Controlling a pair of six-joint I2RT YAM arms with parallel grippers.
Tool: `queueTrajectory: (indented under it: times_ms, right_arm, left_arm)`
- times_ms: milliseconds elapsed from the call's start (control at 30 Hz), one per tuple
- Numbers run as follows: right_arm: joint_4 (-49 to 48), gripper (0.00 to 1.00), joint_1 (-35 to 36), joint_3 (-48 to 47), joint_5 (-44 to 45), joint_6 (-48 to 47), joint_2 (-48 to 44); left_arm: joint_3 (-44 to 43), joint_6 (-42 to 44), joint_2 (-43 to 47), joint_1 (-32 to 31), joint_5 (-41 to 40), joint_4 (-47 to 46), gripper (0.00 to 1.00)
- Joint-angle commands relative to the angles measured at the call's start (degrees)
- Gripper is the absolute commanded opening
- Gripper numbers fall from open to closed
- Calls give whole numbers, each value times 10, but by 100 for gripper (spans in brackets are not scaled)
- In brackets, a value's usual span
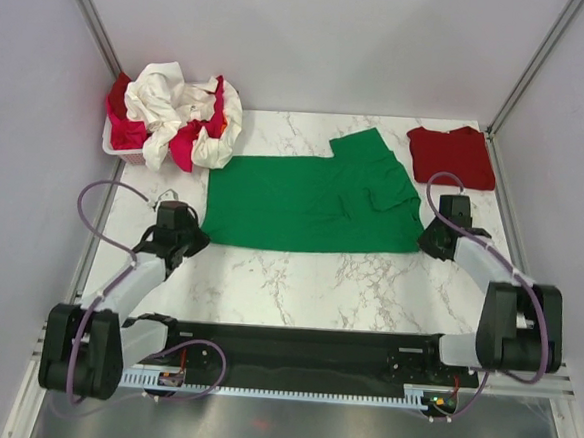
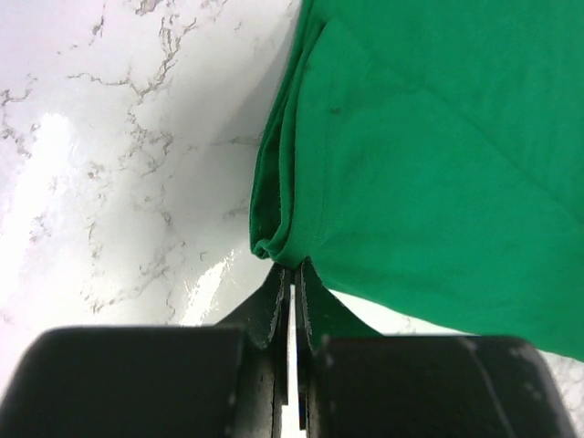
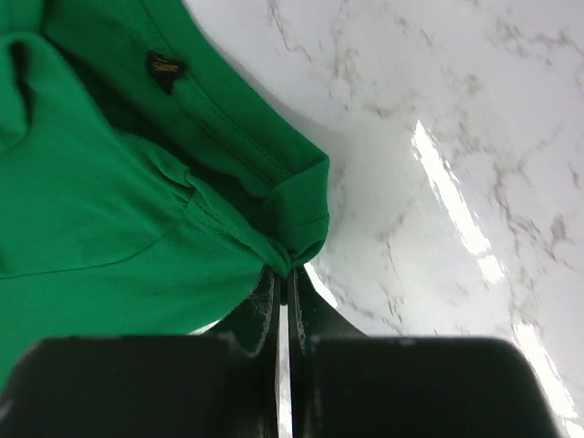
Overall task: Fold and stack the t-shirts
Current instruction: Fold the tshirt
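Shirts crowd the white basket (image 1: 115, 146) at the far left corner of the marble bench (image 1: 318, 281): a cream-white shirt (image 1: 165, 95) is heaped on top, and a pinkish red shirt (image 1: 128, 127) shows beneath and through it. Nearer, the left claw (image 1: 198, 239) sits at the near left corner of the green shirt (image 1: 304, 195), its jaws squeezed almost together on the bunched hem, as the left wrist view shows. The green shirt lies spread flat across the middle of the bench, one sleeve sticking out toward the far right. At its near right corner the right claw (image 1: 424, 244) pinches the cloth, jaws narrow, with a small dark label (image 3: 164, 67) on the fabric just beyond. At the far right corner a dark red shirt (image 1: 452, 155) lies folded, near the green one but apart from it.
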State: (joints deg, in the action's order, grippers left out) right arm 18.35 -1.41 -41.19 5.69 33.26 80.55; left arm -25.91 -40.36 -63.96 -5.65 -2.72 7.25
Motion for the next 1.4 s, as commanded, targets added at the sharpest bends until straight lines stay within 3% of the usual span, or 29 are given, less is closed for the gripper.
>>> queueTrajectory:
  times_ms: [0, 267, 567, 633, 667, 700, 733, 767, 800, 900, 1000, 1067, 1133, 1233, 1367]
  right_arm:
    - [58, 0, -3, 25, -7, 21, -96]
    - [181, 0, -3, 37, -4, 44, -253]
    - [284, 4, -4, -2, -25, 107, -313]
    - [295, 29, -4, -6, -32, 108, -330]
    - [311, 51, -4, -10, -33, 103, -333]
    - [321, 88, -4, -19, -30, 101, -334]
    - [332, 97, -4, -27, -24, 99, -339]
    - [347, 98, -4, -35, -18, 97, -342]
    - [348, 98, -4, -50, -13, 93, -348]
    - [324, 98, -4, -82, -16, 80, -360]
    - [264, 97, -3, -98, -55, 51, -340]
    - [210, 90, -2, -96, -106, 36, -294]
    - [181, 81, 14, -91, -132, 38, -237]
    - [138, 79, 88, -101, -108, 32, -165]
    - [115, 68, 148, -128, -61, 1, -76]
  left_arm:
    - [-2, -26, 60, 1, -6, 60, 2]
    - [3, -63, 213, 1, 25, 176, 2]
    - [-12, -89, 264, 1, 75, 246, 2]
    - [-24, -84, 267, 2, 95, 261, 12]
    - [-29, -82, 269, 1, 103, 268, 20]
    - [-36, -80, 272, 1, 112, 276, 43]
    - [-54, -75, 282, 1, 132, 293, 53]
    - [-69, -66, 287, 1, 135, 308, 61]
    - [-84, -54, 292, 1, 135, 318, 83]
    - [-156, 20, 288, 1, 128, 345, 100]
    - [-194, 88, 267, 1, 110, 352, 100]
    - [-188, 105, 265, 1, 74, 352, 100]
    - [-181, 110, 272, 1, 95, 342, 99]
    - [-177, 126, 286, 1, 104, 324, 99]
    - [-189, 142, 298, 1, 135, 322, 100]
